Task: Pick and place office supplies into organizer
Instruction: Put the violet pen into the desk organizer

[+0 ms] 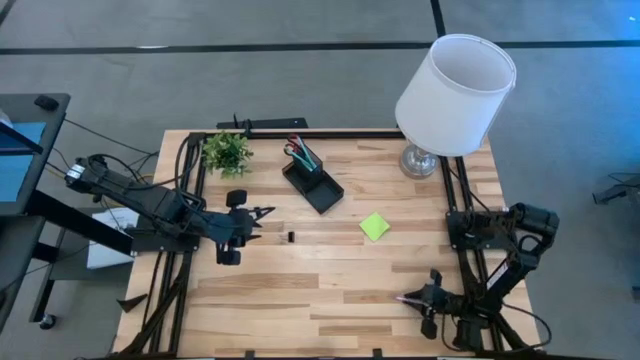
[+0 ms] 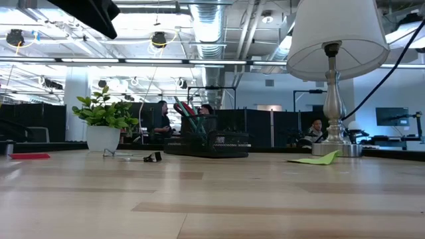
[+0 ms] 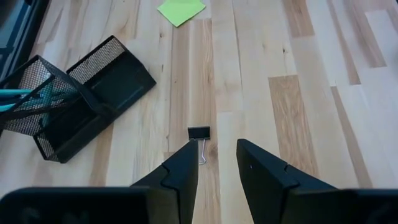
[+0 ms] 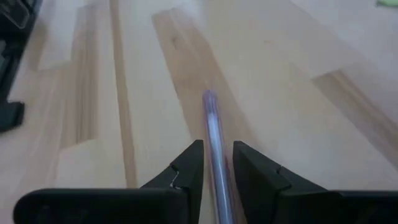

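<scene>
The black mesh organizer (image 1: 313,180) (image 3: 74,99) stands on the table's far middle, with pens and red-handled scissors (image 1: 298,151) upright in its cup section. A small black binder clip (image 1: 291,237) (image 3: 199,132) lies on the wood just ahead of my left gripper (image 1: 265,213) (image 3: 217,163), which is open and touches nothing. The lime-green sticky-note pad (image 1: 375,226) (image 3: 181,10) lies flat to the right of the organizer. My right gripper (image 1: 418,299) (image 4: 218,163) sits near the table's near right corner, part open around a thin pale pink pen (image 4: 212,124). My right gripper has the thin pen between its two fingers (image 4: 186,169) but does not pinch it. The pen lies along the fingers, and its free end (image 4: 209,96) sticks out ahead of them toward the table's left. I cannot tell whether the pen is clear of the table.
A small green potted plant (image 1: 227,152) stands at the far left, next to the organizer. A white-shaded lamp (image 1: 452,95) stands at the far right corner. Bare wood lies between the two grippers. People sit in the room beyond the far edge (image 2: 161,116).
</scene>
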`<state>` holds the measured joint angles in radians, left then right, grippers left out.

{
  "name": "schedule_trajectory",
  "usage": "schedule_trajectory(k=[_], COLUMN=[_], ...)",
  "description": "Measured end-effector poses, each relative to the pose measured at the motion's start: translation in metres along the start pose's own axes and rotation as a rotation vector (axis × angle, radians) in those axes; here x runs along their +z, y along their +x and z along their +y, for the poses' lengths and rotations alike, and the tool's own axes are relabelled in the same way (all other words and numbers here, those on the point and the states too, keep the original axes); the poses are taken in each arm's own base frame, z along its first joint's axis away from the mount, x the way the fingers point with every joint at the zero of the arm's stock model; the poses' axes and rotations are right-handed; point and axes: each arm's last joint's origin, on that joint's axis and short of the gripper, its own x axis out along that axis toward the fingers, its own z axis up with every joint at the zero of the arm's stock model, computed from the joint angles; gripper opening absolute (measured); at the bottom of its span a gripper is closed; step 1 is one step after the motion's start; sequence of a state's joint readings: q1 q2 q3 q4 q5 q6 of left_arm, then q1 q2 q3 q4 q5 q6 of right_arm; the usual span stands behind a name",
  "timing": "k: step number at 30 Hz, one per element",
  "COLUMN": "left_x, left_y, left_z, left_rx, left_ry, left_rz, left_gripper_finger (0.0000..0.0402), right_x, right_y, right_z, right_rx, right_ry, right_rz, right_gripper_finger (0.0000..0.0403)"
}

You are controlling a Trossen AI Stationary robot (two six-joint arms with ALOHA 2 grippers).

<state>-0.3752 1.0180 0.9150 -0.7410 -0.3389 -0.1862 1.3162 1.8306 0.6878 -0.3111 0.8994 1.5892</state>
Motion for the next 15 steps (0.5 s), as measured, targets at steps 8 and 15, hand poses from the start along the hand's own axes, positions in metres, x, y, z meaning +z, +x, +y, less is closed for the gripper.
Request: schedule_trajectory(k=[8,15], left_x=[0.001,0.004], left_y=[0.000,0.000], left_z=[0.000,-0.001], left_rx=[0.000,-0.008], left_ry=[-0.014,0.001], left_rz=[-0.012,-0.038], left_gripper_finger=[0.0107,0.0107], right_x=[-0.011,0.003], right_y=[0.012,0.036], right_z=[-0.004,-0.006], right_rx=[-0.059,-0.125], right_ry=[-0.059,-0.057], right_rz=[0.000,-0.070], right_gripper_finger=[0.0082,0.0068])
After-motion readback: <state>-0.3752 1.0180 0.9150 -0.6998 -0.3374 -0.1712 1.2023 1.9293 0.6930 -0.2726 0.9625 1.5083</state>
